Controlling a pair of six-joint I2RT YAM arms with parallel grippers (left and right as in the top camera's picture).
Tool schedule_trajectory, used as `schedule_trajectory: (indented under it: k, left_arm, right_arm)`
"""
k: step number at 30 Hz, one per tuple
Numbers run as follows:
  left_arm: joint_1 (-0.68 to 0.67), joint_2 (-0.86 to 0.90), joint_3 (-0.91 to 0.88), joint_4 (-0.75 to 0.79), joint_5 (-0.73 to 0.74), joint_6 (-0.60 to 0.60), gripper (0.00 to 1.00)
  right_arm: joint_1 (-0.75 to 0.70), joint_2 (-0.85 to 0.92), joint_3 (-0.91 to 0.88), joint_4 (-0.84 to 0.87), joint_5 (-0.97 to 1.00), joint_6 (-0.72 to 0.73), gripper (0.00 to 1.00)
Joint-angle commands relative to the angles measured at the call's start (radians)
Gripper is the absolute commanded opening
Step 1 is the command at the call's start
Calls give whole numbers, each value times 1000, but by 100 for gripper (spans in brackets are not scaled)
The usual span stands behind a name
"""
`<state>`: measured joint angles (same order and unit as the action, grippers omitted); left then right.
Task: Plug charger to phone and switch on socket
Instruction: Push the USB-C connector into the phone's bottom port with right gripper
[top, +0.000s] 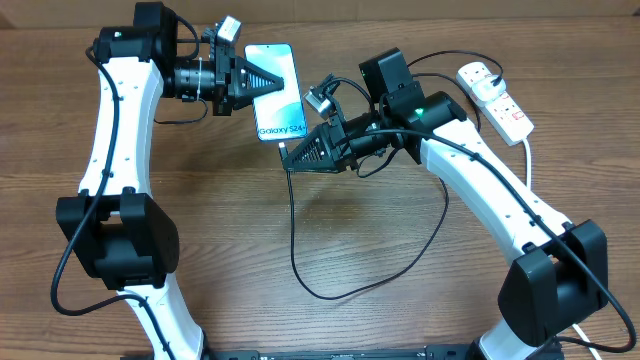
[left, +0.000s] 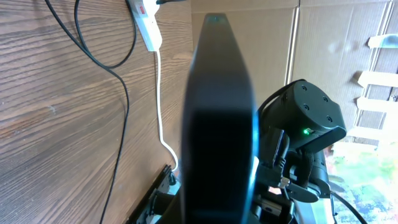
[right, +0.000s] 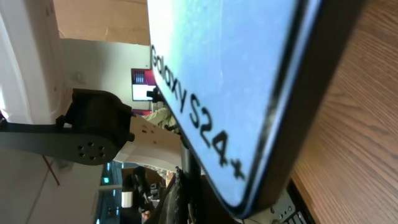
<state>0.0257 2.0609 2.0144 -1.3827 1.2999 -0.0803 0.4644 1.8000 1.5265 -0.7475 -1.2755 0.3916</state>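
phone (top: 283, 112): held up above the far centre of the tabletop (top: 400, 290), screen up, its near end by the right pincer.
left pincer (top: 268, 82): closed on the phone, reaching over it from the left.
right pincer (top: 292, 157): closed at the phone's near end, gripping the tip of the charger (top: 293, 230). The connector itself is just visible.
charger: the black cable drops from that pincer, loops across the tabletop and runs up to a white plug (top: 478, 75) seated in the socket (top: 500, 100).
socket: far right, well apart from the phone, with its thick white cord (top: 527, 150) trailing toward the near edge. I cannot tell how the switch is set.
overhead only: both arms, the whole cable loop and the gap between phone and socket.
left wrist only: the phone (left: 217, 124) edge-on as a dark slab, with the right arm (left: 308, 118) and its green light behind it.
right wrist only: the "Galaxy S24+" lettering close up on the phone (right: 217, 74) and its dark rim.
surface: brown wood-grain tabletop.
room: cardboard panels (left: 323, 37) behind. The rest is blurred.
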Motion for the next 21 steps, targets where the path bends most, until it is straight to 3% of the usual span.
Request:
schedule_trajectory:
  k: [1,21]
  left_arm:
    - [-13,-6,1,0,27,-10,4]
    - [-13,-6,1,-1,27,-10,4]
  right_arm:
    - [-7,-5,18,6,-28,2,4]
    - [-7,-5,18,14,-48,-6,4]
